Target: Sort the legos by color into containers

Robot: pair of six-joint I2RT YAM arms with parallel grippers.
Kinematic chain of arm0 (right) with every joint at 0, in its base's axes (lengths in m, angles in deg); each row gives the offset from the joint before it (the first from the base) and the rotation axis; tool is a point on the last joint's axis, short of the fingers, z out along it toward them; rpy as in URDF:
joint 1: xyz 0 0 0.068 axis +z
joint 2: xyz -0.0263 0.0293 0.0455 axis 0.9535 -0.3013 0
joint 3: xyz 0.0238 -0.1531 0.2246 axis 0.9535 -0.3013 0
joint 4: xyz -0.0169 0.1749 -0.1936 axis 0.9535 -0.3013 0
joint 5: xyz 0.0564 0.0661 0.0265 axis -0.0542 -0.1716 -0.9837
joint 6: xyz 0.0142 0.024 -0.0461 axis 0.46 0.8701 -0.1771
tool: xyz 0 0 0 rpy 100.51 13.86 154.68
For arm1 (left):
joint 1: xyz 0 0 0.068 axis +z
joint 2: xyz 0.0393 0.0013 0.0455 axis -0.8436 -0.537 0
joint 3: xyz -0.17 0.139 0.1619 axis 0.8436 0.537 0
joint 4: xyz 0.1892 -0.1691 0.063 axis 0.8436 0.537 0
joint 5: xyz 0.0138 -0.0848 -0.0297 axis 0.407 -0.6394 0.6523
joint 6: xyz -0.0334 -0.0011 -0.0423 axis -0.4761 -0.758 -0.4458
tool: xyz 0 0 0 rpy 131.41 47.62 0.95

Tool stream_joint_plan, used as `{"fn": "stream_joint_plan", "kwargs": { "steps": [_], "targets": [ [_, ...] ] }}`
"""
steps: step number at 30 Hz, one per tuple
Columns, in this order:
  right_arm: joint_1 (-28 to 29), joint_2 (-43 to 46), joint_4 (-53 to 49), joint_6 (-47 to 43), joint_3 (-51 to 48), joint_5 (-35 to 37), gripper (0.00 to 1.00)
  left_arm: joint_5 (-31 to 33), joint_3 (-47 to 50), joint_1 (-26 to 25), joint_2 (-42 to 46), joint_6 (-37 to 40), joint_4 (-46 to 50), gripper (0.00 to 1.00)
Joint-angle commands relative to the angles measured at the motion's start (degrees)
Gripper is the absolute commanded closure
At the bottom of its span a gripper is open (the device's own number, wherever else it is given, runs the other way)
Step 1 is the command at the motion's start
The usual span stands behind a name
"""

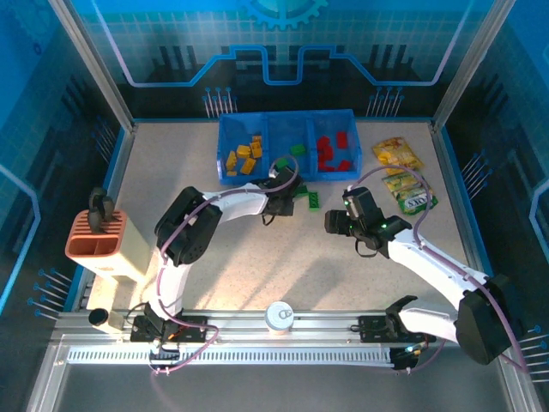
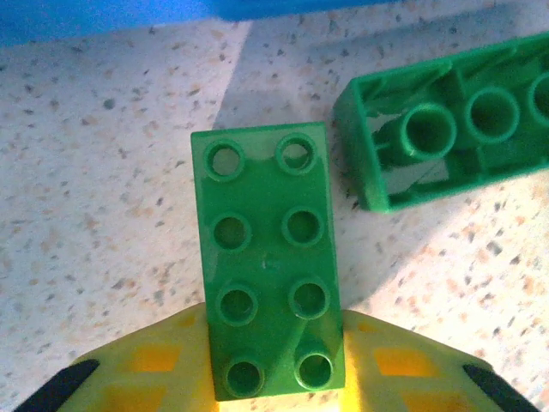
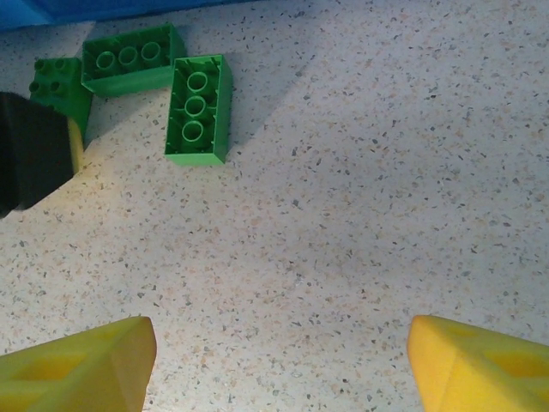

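The left pincer (image 2: 274, 348) pinches a green eight-stud plastic brick (image 2: 268, 257) by its long sides, studs up, near the translucent blue three-compartment tray (image 1: 286, 114). It is evidently bound for the middle compartment (image 1: 287, 133), where green pieces (image 1: 298, 148) lie. An upturned green brick (image 2: 446, 129) lies just beside it; the right pincer (image 3: 279, 360) hangs spread above bare speckled worktop (image 3: 386, 172), holding nothing.

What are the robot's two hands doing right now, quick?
Left hand: closed on a green brick.
Right hand: open, holding nothing.
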Motion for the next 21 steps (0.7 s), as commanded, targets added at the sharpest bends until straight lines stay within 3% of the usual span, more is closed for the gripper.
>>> {"fn": "stream_joint_plan", "kwargs": {
  "steps": [1,12,21],
  "targets": [
    [0.22,0.76,1.48,1.10,-0.98,-0.44,0.22,3.63,4.57,-0.97,4.68,-1.39,1.02,0.72],
    [1.10,-0.43,2.59,1.79,-1.42,-0.70,0.22,5.23,10.13,-2.76,18.63,2.44,-4.74,0.75],
    [3.25,0.62,0.89,2.41,-1.38,0.30,0.22,1.40,-4.07,1.03,9.72,8.71,-1.70,0.75]
  ]
}}
